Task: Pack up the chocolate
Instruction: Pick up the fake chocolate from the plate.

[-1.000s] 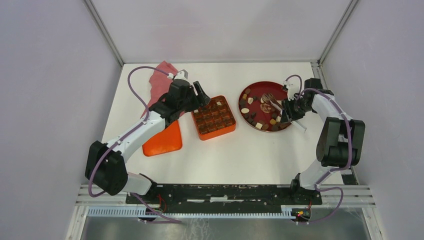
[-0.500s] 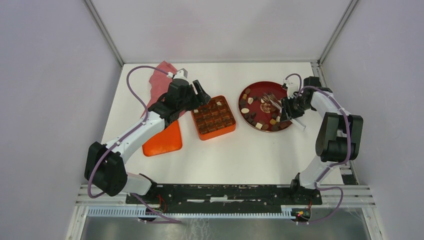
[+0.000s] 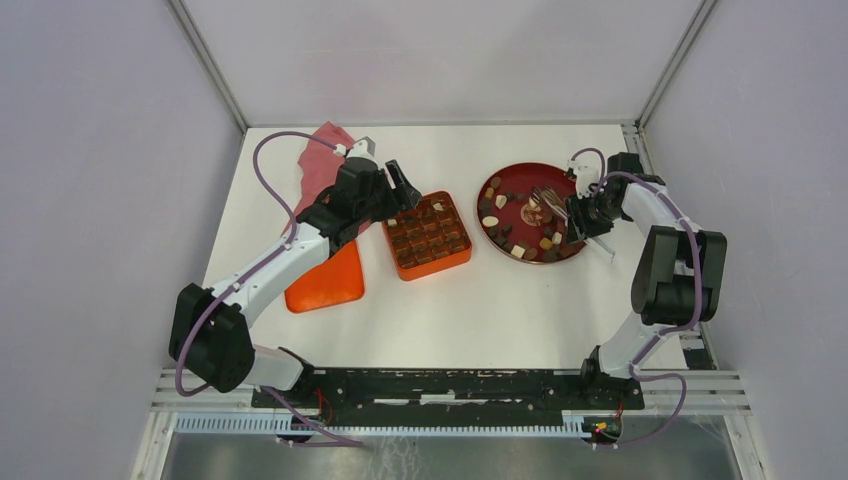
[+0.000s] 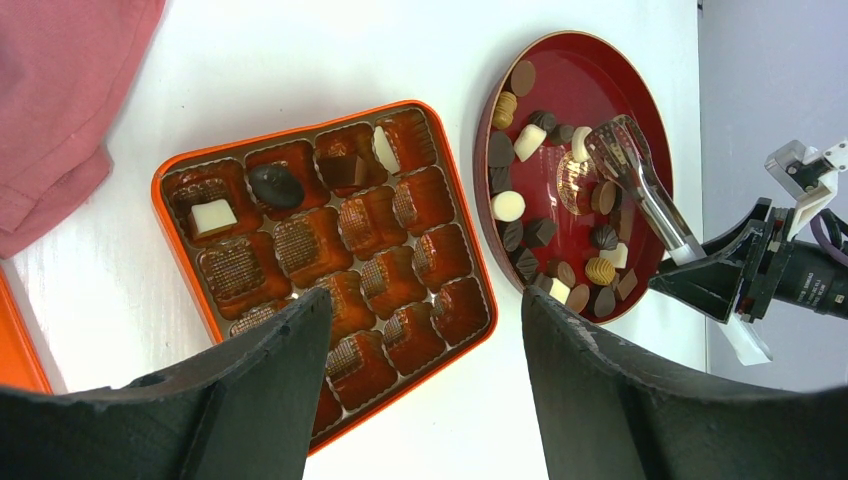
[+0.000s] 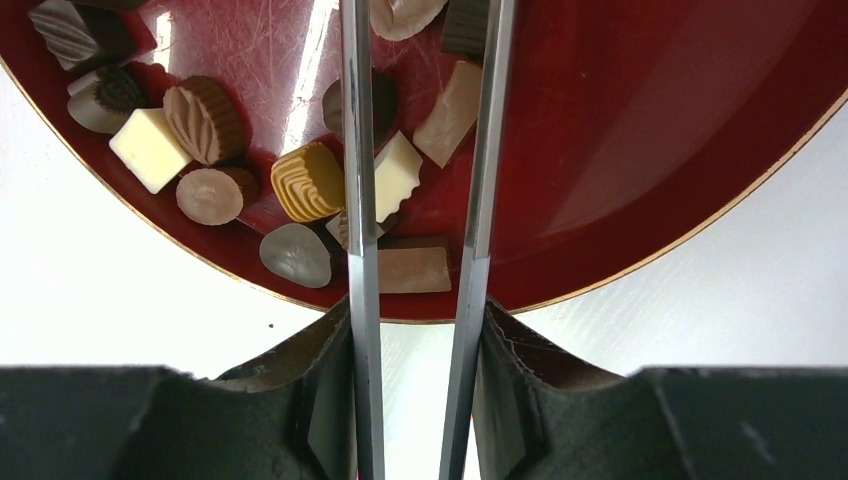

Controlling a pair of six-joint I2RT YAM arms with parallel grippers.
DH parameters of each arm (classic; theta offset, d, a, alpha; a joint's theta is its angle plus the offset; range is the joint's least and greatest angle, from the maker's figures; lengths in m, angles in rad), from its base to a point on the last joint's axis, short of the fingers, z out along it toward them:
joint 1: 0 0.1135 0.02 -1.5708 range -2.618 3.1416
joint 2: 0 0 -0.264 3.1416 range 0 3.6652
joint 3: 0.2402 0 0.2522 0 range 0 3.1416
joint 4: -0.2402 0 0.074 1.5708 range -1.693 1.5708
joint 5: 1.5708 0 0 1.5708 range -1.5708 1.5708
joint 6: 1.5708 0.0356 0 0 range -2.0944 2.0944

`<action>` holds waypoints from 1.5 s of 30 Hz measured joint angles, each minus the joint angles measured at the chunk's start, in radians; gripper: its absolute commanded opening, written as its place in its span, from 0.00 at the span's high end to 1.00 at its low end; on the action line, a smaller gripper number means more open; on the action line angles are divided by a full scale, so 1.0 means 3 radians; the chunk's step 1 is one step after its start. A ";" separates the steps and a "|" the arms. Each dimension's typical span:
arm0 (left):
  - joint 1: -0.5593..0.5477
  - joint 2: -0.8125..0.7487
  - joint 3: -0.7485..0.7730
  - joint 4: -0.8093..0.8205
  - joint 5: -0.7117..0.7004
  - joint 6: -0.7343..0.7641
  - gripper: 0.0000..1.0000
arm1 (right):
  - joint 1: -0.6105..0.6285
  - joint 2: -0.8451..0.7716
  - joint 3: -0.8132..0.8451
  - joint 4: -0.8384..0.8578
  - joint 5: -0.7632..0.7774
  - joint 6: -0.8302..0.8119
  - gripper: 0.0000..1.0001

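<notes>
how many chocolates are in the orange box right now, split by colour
cream-white chocolate: 2
dark brown chocolate: 2
total: 4 in view; the left hand hides the cells nearest it

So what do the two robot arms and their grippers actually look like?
Both arms are alike: the left arm and right arm have white links joined by chunky black joints. A purple cable loops loosely along each. The left gripper and right gripper each have two broad matt black fingers.
</notes>
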 measured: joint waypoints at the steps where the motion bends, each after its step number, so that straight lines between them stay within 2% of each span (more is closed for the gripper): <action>1: 0.0000 0.0000 0.0000 0.0000 0.0000 0.0000 0.25 | 0.0001 -0.0004 0.0000 0.0000 0.0006 0.0000 0.57; 13: 0.0000 0.0000 0.0000 0.0001 0.0001 0.0000 0.25 | 0.0200 -0.0005 0.0000 -0.0008 0.0154 -0.0027 0.55; 19: 0.0000 -0.0001 -0.0001 0.0001 0.0001 0.0000 0.25 | 0.0314 -0.0005 0.0000 -0.0027 0.0286 -0.0056 0.58; 24: 0.0000 -0.0001 -0.0003 0.0001 0.0001 0.0000 0.25 | 0.0361 -0.0005 0.0001 -0.0028 0.0409 -0.0106 0.67; 30: 0.0000 -0.0001 -0.0003 0.0001 0.0001 0.0001 0.25 | 0.0367 -0.0014 0.0000 -0.0028 0.0506 -0.0140 0.86; 35: 0.0000 -0.0001 -0.0003 0.0003 0.0001 0.0001 0.25 | 0.0371 -0.0120 0.0000 -0.0031 0.0530 -0.0145 0.98; 45: 0.0000 -0.0008 -0.0003 0.0001 0.0000 0.0000 0.25 | 0.0366 -0.0308 0.0000 -0.0031 0.0389 -0.0142 1.00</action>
